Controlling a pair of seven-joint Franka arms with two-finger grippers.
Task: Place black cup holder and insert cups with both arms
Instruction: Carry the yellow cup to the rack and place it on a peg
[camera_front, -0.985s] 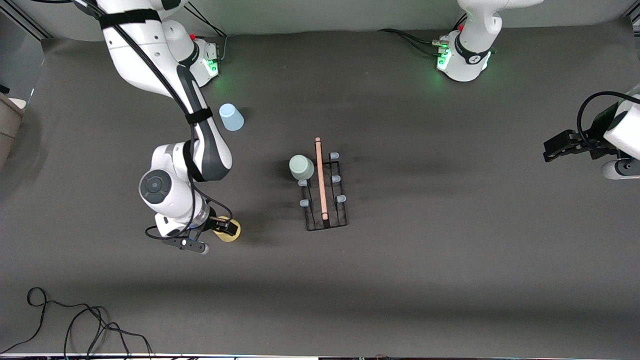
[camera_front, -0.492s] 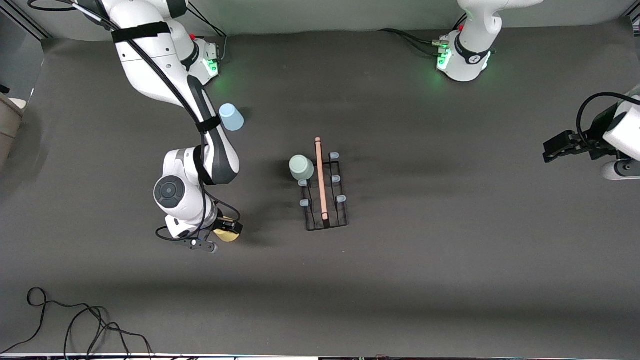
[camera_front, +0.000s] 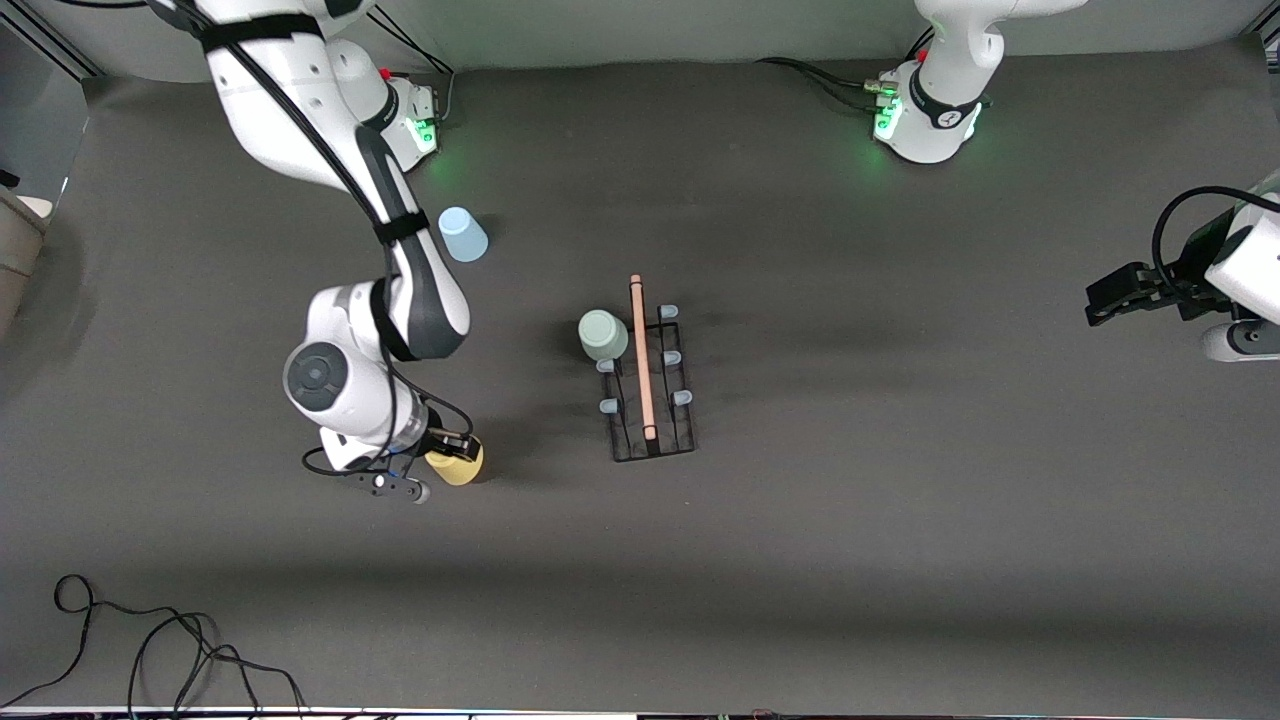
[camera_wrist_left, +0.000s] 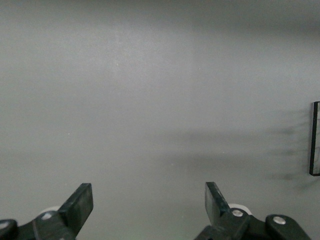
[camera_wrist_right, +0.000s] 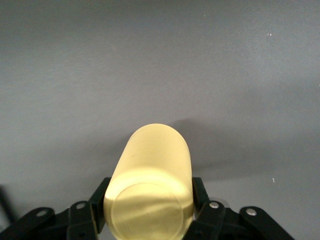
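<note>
The black cup holder (camera_front: 650, 400) stands mid-table, its wooden rod (camera_front: 641, 360) along the top. A pale grey-green cup (camera_front: 603, 335) sits upside down on a prong at its end nearest the robots' bases. A light blue cup (camera_front: 462, 234) stands upside down on the table toward the right arm's base. My right gripper (camera_front: 450, 462) is shut on the yellow cup (camera_front: 457, 467) and holds it tilted low over the table, toward the right arm's end from the holder. In the right wrist view the fingers (camera_wrist_right: 199, 192) clamp the yellow cup (camera_wrist_right: 150, 170). My left gripper (camera_front: 1105, 300) waits open and empty at the left arm's end of the table, its fingers (camera_wrist_left: 80, 205) wide apart.
A black cable (camera_front: 150, 640) loops on the table near the front camera at the right arm's end. The right arm's forearm (camera_front: 420, 290) hangs over the table beside the light blue cup. An edge of the holder (camera_wrist_left: 315, 140) shows in the left wrist view.
The right arm's wrist has shifted slightly and its gripper has closed on the yellow cup. The left arm has not moved.
</note>
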